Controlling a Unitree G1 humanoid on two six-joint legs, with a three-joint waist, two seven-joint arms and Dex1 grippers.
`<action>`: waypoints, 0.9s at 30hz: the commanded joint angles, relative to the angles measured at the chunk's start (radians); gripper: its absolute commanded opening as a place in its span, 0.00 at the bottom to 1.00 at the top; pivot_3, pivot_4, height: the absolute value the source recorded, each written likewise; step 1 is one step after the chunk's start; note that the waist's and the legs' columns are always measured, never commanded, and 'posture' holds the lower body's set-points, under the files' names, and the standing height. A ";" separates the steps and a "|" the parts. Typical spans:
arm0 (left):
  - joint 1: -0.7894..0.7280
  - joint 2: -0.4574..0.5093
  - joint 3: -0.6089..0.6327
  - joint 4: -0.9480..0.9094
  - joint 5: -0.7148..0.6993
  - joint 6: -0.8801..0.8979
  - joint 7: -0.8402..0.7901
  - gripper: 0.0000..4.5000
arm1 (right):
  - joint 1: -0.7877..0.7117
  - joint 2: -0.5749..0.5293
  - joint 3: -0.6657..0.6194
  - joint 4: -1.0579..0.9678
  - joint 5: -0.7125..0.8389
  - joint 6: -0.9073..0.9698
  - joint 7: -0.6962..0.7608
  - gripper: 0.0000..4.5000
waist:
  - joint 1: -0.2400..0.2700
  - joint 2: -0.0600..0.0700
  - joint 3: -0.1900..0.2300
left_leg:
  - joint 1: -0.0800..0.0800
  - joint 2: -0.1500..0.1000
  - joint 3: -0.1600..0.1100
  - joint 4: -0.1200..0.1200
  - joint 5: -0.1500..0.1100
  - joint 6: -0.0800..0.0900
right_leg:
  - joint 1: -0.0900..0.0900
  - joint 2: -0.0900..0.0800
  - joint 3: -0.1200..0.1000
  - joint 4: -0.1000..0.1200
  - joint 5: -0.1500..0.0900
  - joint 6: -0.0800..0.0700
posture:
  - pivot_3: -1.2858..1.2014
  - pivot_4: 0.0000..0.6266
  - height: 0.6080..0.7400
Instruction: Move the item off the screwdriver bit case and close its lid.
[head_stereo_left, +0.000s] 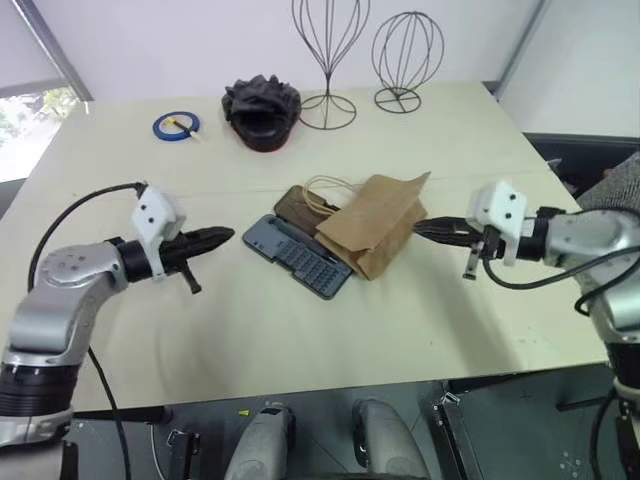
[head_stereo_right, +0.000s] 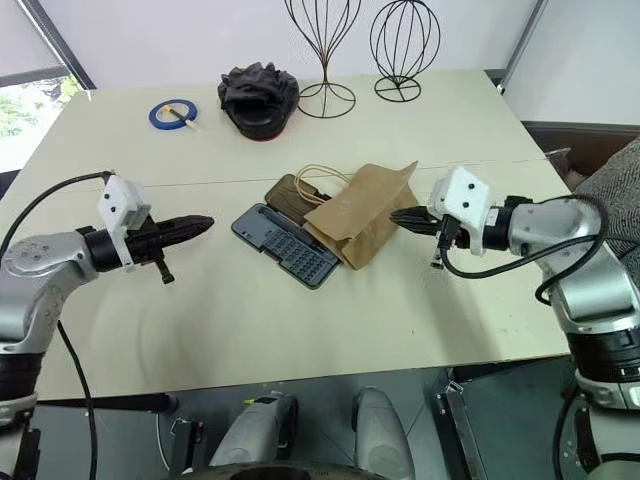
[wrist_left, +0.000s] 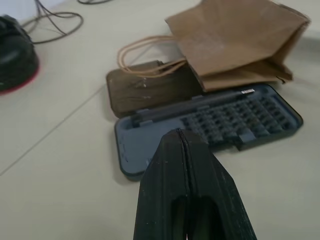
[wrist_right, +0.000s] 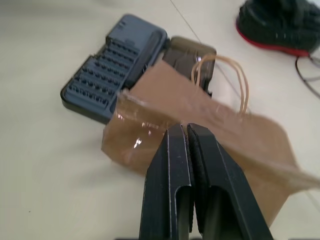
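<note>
Paper bag (head_stereo_left: 375, 222): lies across the open case's lid half and one end of its base, twine handles toward 11 o'clock; it must come off first.
Bit case (head_stereo_left: 298, 255): base open at table centre, bit rows exposed.
Lid (head_stereo_left: 300, 204): smoky brown, flat on the table at the base's 1 o'clock side, mostly under the bag.
Right gripper (head_stereo_left: 428, 229): fingers pressed together, holding nothing, tip at the bag's 3 o'clock edge.
Left gripper (head_stereo_left: 215, 238): pinched shut and empty, at 9 o'clock of the case, near but apart.
Step in hand: reaching for the bag, I judge.
Doing it well: part the right fingers, pinch the bag's near edge, draw it toward 3 o'clock without dragging the case; steady the base with the left gripper if it slides.
</note>
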 joint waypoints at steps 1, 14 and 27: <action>0.008 0.033 0.000 -0.033 0.001 -0.002 -0.041 0.00 | -0.022 -0.007 -0.013 -0.042 0.023 0.013 0.018 0.02 | 0.001 0.000 0.000 | 0.000 0.000 0.000 0.000 0.000 0.000 | 0.000 0.000 0.000 0.000 0.000 0.000 | 0.52 0.24 1.00; -0.019 0.013 0.006 -0.052 -0.005 0.026 -0.016 0.00 | -0.042 0.005 0.001 -0.033 0.009 0.005 0.042 0.02 | 0.002 0.000 0.000 | -0.001 0.000 0.000 0.000 0.000 0.000 | -0.001 -0.001 0.000 0.000 0.000 0.000 | 0.52 0.24 1.00; -0.030 -0.006 -0.014 -0.033 0.017 0.014 -0.020 0.00 | -0.072 0.026 0.005 0.001 -0.015 -0.042 0.038 0.02 | 0.002 0.000 0.000 | -0.001 0.000 0.000 0.000 0.000 0.000 | -0.001 -0.001 0.000 0.000 0.000 0.000 | 0.52 0.24 1.00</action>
